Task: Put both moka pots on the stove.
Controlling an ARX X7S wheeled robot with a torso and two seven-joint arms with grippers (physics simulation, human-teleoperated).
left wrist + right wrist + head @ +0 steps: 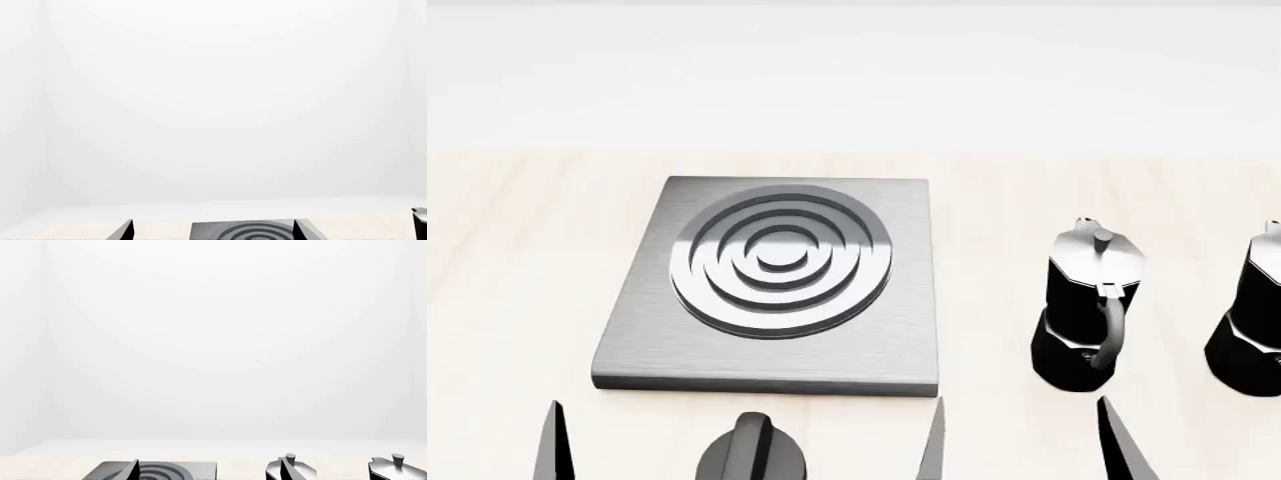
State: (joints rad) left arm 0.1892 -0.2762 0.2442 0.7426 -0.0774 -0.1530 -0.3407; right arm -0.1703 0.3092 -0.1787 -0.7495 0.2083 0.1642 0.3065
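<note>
Nearest the head camera, at the bottom edge, sit three dark fingertips and a short black knob (751, 452); the left gripper (743, 440) shows one tip at each side of that knob, spread wide with nothing between them but the knob below; the right gripper (1024, 440) likewise stands open and empty. Just beyond the left gripper lies the stove (641, 330), flat on the pale table (507, 250), its ring burner bare. Both moka pots stand upright on the table to the stove's right, apart from it; the nearer moka pot (1084, 305) stands just ahead of the right gripper's gap, handle toward the robot; the farther moka pot (1254, 310) is cut by the picture's edge, outside both grippers.
</note>
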